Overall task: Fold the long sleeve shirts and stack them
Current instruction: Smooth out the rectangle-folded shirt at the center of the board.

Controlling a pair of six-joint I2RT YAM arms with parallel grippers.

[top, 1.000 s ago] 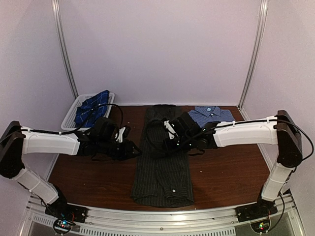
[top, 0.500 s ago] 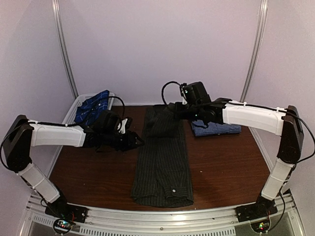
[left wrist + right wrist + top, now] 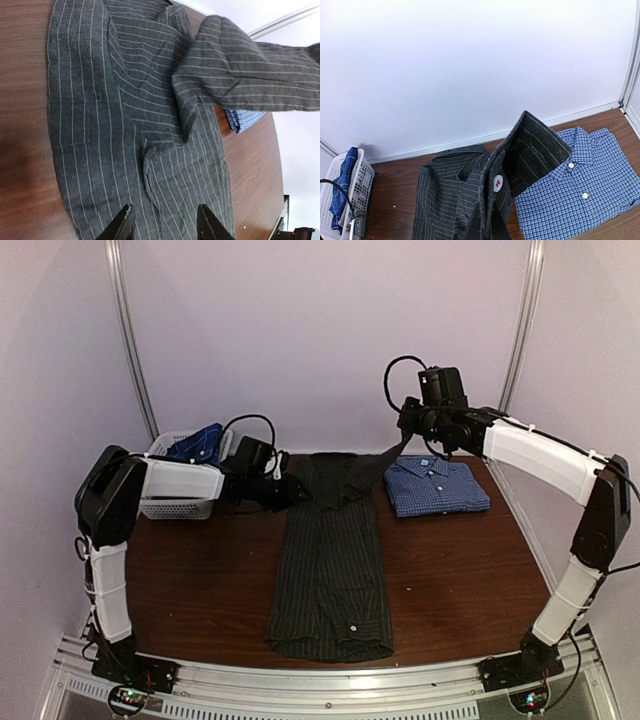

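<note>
Far left, the navy plaid shirt (image 3: 200, 444) sits in the white basket (image 3: 170, 508). The left end effector (image 3: 165, 227) hovers half open, gripping nothing, over the pinstriped shirt (image 3: 330, 570) lying lengthwise mid-surface (image 3: 200, 580). The right end effector (image 3: 408, 440) is clamped on its cuff, sleeve lifted, above the folded checked shirt (image 3: 437, 485) back right.

Pale booth, dark wooden table.
Plain white walls (image 3: 320, 330) close three sides; thin metal strips (image 3: 131, 340) climb the back corners; the brown table (image 3: 460, 580) ends at a rail (image 3: 330, 678).
</note>
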